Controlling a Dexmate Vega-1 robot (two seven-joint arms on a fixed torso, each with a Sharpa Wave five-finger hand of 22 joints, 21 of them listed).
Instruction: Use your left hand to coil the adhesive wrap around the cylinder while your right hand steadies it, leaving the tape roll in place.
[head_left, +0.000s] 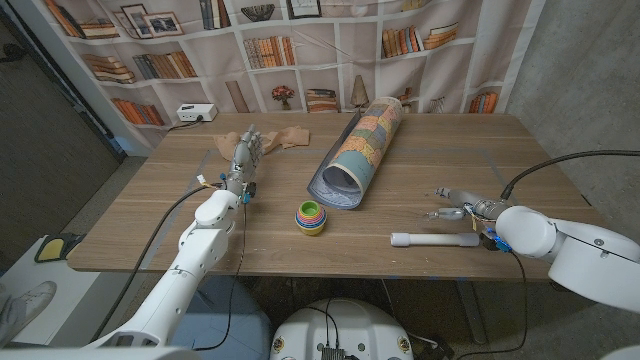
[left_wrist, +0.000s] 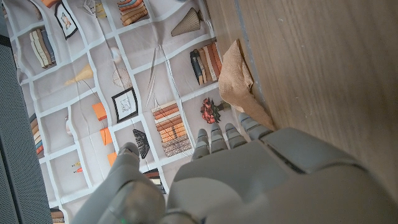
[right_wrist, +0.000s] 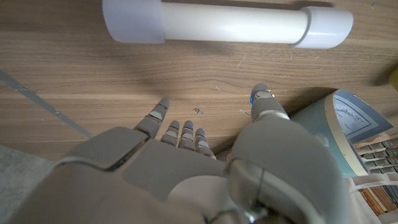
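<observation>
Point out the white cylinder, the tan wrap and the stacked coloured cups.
white cylinder (head_left: 435, 239), head view, middle of its tube.
tan wrap (head_left: 283, 138), head view, middle of the crumpled strip.
stacked coloured cups (head_left: 311, 217), head view, top of the stack.

We log a brown wood-grain worktop (head_left: 420, 160). White cylinder (head_left: 435, 240), plain, no pattern. Rolled mat (head_left: 362, 150): patchwork of pale blue, orange, tan and cream panels outside, dark blue at the rim. Stacked cups (head_left: 311, 217): rings of yellow, green, blue and purple. Tan wrap (head_left: 268, 139), matte, unpatterned. Both hands grey: left hand (head_left: 244, 156), right hand (head_left: 452, 205), the right with a small blue light on one finger. Backdrop (head_left: 300, 50) printed with white shelves and orange-brown books.
</observation>
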